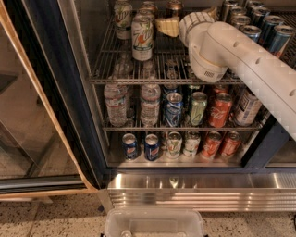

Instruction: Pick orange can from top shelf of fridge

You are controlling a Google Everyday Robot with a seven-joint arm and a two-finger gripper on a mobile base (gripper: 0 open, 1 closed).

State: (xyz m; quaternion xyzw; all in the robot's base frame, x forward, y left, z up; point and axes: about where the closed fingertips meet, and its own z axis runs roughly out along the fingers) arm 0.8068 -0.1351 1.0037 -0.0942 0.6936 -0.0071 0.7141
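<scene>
The orange can (175, 7), dark coppery with a silver lid, stands far back on the top shelf (162, 81), a grey wire rack in the open fridge (83, 115). Only its upper part shows at the frame's top edge. My white arm (249, 60) comes in from the right over the shelf. My gripper (179, 18) is just in front of the can, open, with one pale yellow finger (167, 26) to the can's lower left and the other (211, 10) to its right. It holds nothing.
Two tall white-and-green cans (142, 39) stand left of the gripper. Dark blue cans (261, 25) crowd the shelf's right side. Water bottles (115, 104) and a red Coca-Cola can (219, 109) fill the shelves below. The glass door (41, 115) hangs open on the left. A clear bin (155, 224) lies below the steel base (199, 190).
</scene>
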